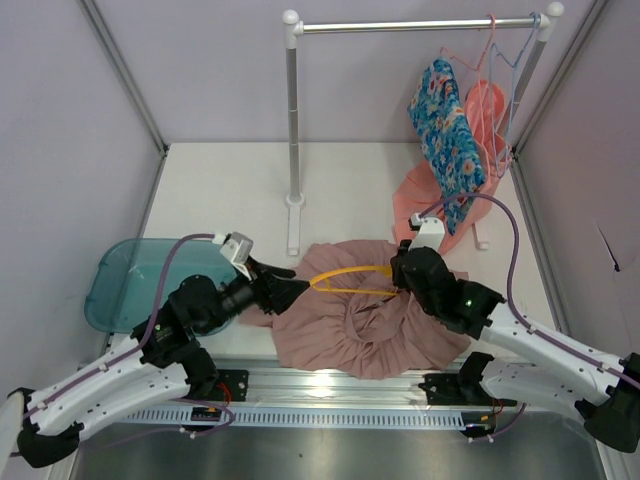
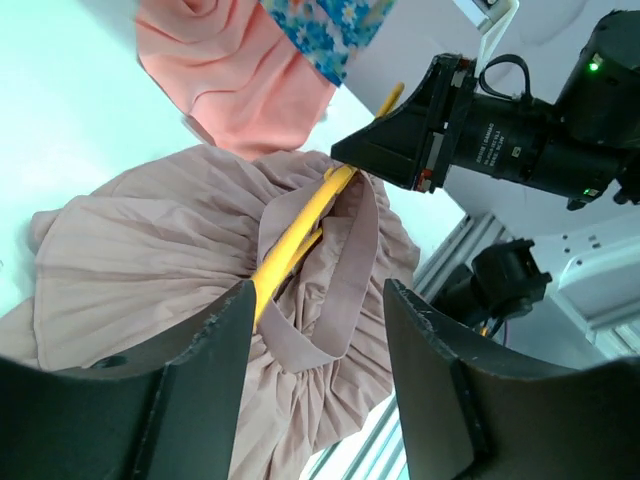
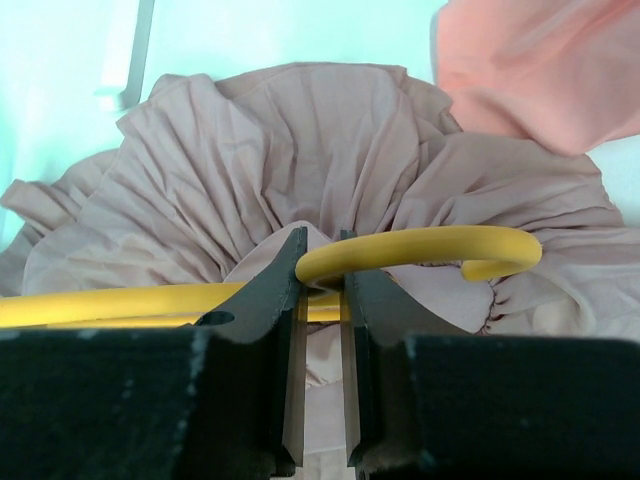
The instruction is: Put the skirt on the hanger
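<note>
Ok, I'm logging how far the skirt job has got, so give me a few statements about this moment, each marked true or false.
1. The right claw is shut on the yellow hanger. True.
2. The skirt already hangs from the rack. False: it lies bunched on the table, with the hanger resting on it.
3. The left claw is open. True.
4. The teal bin sits by the right arm. False: it is on the left arm's side.
5. A floral garment hangs at the rack's right end. True.
</note>
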Controlling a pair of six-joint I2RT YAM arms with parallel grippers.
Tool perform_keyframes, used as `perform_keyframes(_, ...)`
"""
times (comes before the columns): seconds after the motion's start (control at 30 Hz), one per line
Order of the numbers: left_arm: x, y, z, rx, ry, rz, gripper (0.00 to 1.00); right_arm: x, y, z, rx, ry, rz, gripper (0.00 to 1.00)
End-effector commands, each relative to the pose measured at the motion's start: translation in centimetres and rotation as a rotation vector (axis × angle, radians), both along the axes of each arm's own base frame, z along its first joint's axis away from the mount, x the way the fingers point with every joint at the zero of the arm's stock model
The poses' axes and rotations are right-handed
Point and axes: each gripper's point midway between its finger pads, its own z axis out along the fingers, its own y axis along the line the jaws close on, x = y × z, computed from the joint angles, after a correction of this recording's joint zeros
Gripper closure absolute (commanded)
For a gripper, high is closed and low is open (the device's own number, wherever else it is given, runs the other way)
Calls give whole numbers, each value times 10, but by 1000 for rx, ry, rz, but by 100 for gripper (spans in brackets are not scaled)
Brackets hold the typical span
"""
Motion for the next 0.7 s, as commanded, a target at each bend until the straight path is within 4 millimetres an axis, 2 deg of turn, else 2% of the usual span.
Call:
perform_keyframes(0.0, -5, -2, -34, 20, 77, 2, 42, 8, 3, 9, 72, 24, -40, 100)
perform_keyframes(0.03, -8, -7, -50, 44, 99, -19, 43, 11, 1, 7, 70, 35, -54, 100)
perform_keyframes(0.1, -19, -17, -57, 49, 113, -52, 43, 15, 2, 9, 75, 43, -56, 100)
perform_keyframes(0.13, -21, -24, -69, 82, 129, -60, 43, 17, 1, 8, 71, 50, -61, 100)
perform_keyframes(0.17, -28, -31, -74, 96, 133, -66, 43, 18, 1, 8, 71, 52, -62, 100)
perform_keyframes(0.23, -30, -40, -80, 120, 137, -50, 43, 19, 2, 9, 72, 50, -62, 100)
perform_keyframes(0.27, -32, -47, -94, 166, 154, -27, 42, 19, 2, 9, 74, 51, -62, 100)
perform_keyframes(0.33, -31, -61, -93, 153, 158, -1, 41, 19, 1, 8, 78, 54, -65, 100)
perform_keyframes(0.37, -38, -69, -96, 143, 181, -3, 41, 19, 1, 8, 79, 54, -67, 100)
perform_keyframes(0.43, -32, -82, -104, 145, 195, 60, 40, 18, 1, 8, 80, 58, -66, 100)
perform_keyframes(0.47, -34, -88, -125, 189, 239, 94, 40, 18, 0, 7, 79, 60, -67, 100)
perform_keyframes(0.53, -26, -94, -126, 214, 252, 177, 40, 17, 1, 6, 81, 63, -66, 100)
perform_keyframes(0.57, -29, -103, -123, 196, 276, 200, 39, 16, 0, 7, 81, 63, -66, 100)
perform_keyframes(0.6, -26, -99, -141, 268, 268, 250, 39, 16, 0, 6, 83, 64, -67, 100)
perform_keyframes(0.63, -26, -107, -134, 252, 267, 257, 38, 15, -1, 7, 83, 63, -66, 100)
perform_keyframes(0.67, -29, -111, -137, 245, 282, 267, 37, 15, -1, 6, 82, 66, -66, 100)
